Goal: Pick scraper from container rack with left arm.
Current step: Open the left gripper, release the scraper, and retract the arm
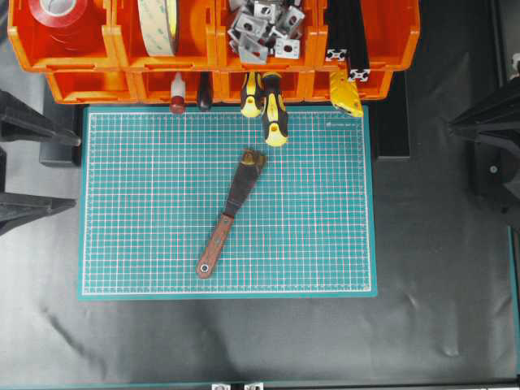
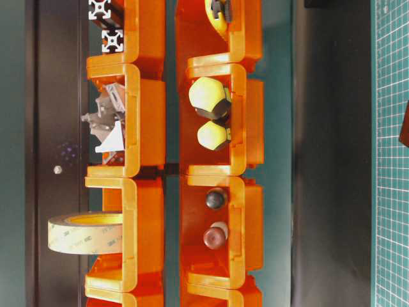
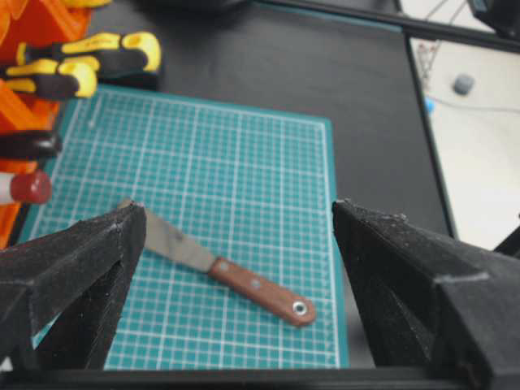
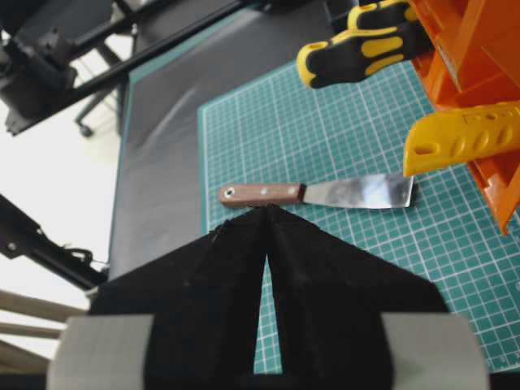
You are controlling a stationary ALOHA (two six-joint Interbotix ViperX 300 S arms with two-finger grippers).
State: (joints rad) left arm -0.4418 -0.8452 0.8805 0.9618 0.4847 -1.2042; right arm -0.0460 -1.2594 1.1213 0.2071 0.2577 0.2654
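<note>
The left gripper (image 3: 236, 268) has its two black fingers (image 3: 73, 276) spread wide, holding nothing. The right gripper (image 4: 266, 213) is pinched closed and empty. The scraper (image 1: 231, 213) lies on the green mat (image 1: 146, 203), below the container rack (image 1: 211, 49). "3M" can be read on the tape roll in the rack.

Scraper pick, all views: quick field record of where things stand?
scraper: flat on the green cutting mat, out of the container rack, held by nothing
scraper lie: blade toward the rack, wooden handle away
left gripper: open, empty, fingers wide apart, scraper seen between them on the mat
right gripper: shut, empty
screwdrivers: yellow-black handles poke out of a lower bin
</note>
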